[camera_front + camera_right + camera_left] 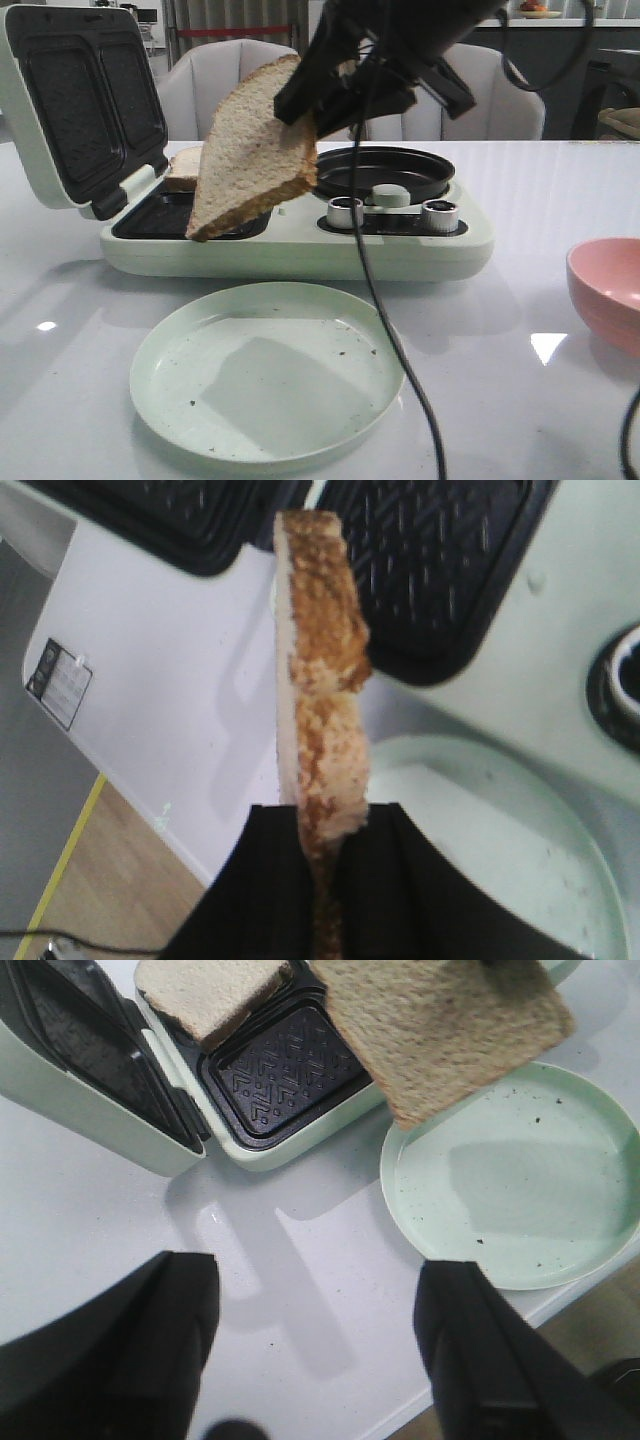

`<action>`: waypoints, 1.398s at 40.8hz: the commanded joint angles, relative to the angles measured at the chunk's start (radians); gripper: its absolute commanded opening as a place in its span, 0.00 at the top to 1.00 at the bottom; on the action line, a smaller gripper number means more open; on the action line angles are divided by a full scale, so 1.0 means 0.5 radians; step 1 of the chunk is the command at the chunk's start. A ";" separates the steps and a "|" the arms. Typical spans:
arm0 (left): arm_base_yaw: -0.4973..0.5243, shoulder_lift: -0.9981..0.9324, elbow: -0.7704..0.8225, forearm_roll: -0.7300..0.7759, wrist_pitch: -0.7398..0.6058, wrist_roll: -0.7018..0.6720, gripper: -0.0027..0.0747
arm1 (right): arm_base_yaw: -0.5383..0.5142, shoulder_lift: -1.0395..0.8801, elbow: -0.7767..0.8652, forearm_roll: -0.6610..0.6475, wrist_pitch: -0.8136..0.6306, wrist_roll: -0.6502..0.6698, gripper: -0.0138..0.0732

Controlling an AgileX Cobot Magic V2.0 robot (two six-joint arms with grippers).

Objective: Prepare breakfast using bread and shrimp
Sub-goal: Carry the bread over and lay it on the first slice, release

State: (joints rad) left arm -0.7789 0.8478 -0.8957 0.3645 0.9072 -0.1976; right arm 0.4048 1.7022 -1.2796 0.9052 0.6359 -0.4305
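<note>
The white glossy table reflects room lights. Toward its far left edge stands an open sandwich maker; one bread slice lies in its far tray. The left gripper hovers over bare tabletop with fingers wide apart. The right gripper pinches the second bread slice, hanging by the sandwich maker's near tray, behind the green plate near the front edge. A pink bowl sits at the right edge. Grey chairs stand behind the table.

A dining room: white table, upholstered chairs, sandwich maker.
</note>
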 commanded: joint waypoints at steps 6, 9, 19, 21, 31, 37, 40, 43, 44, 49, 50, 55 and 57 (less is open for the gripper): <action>-0.014 -0.019 -0.058 0.056 -0.121 -0.003 0.35 | 0.031 0.333 -0.581 0.117 -0.056 -0.029 0.80; -0.014 -0.019 -0.058 0.056 -0.121 -0.003 0.35 | 0.033 0.467 -0.753 0.126 -0.042 -0.029 0.80; -0.014 -0.019 -0.058 0.056 -0.121 -0.003 0.35 | 0.033 0.812 -1.120 0.221 0.047 -0.027 0.42; -0.014 -0.019 -0.058 0.056 -0.121 -0.003 0.35 | 0.027 0.838 -1.138 0.221 0.052 -0.027 0.33; -0.014 -0.019 -0.058 0.060 -0.121 -0.003 0.35 | -0.068 0.830 -1.180 0.009 0.216 -0.017 0.31; -0.014 -0.019 -0.058 0.060 -0.121 -0.003 0.35 | -0.102 0.701 -1.183 -0.424 0.369 0.171 0.31; -0.014 -0.019 -0.058 0.060 -0.121 -0.003 0.35 | -0.102 0.595 -1.183 -0.746 0.487 0.308 0.31; -0.014 -0.019 -0.058 0.060 -0.121 -0.003 0.35 | -0.084 0.482 -1.148 -1.035 0.587 0.426 0.31; -0.014 -0.019 -0.058 0.060 -0.121 -0.003 0.35 | -0.079 0.430 -1.127 -1.105 0.601 0.467 0.31; -0.014 -0.019 -0.058 0.060 -0.121 -0.003 0.35 | -0.073 0.170 -0.911 -1.428 0.610 0.619 0.31; -0.014 -0.019 -0.058 0.060 -0.121 -0.003 0.35 | -0.073 0.125 -0.850 -1.486 0.606 0.636 0.31; -0.014 -0.019 -0.058 0.060 -0.121 -0.003 0.35 | -0.075 -0.153 -0.553 -1.692 0.583 0.718 0.31; -0.014 -0.019 -0.058 0.060 -0.121 -0.003 0.35 | -0.075 -0.262 -0.434 -1.747 0.566 0.754 0.31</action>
State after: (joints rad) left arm -0.7789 0.8478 -0.8957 0.3687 0.9051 -0.1976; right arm 0.3666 1.7024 -1.5563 0.0882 0.9619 -0.0853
